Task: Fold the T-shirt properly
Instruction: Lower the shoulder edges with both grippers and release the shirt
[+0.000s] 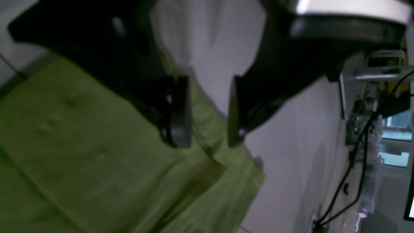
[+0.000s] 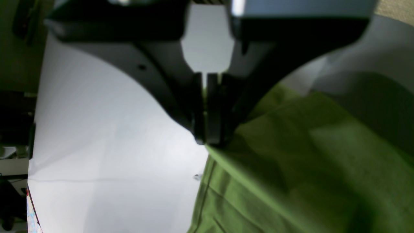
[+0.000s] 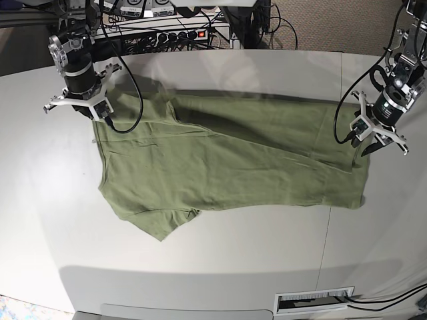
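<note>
1. Left wrist view: we see the left claw (image 1: 208,111) gaping, empty, above the T-shirt (image 1: 97,155) hem.
2. Right wrist view: right claw (image 2: 207,110) pinches the shirt's edge; cloth may slip.
3. Base view: T-shirt lies across the worktop (image 3: 213,267); a one-sided pull could skew it.

Base view: even overhead light, sharp, table (image 3: 220,267) pale w/ soft shadows under arms; edges bow slightly. Left wrist view: dim, heavy blur, shirt (image 1: 81,155) smeared, fingers (image 1: 179,110) near-black silhouettes, bright window glow at right edge. Right wrist view: table (image 2: 106,155) blown out white, glare; fingers (image 2: 199,106) dark, out of focus; shirt (image 2: 291,181) soft, shadowed at right.
</note>
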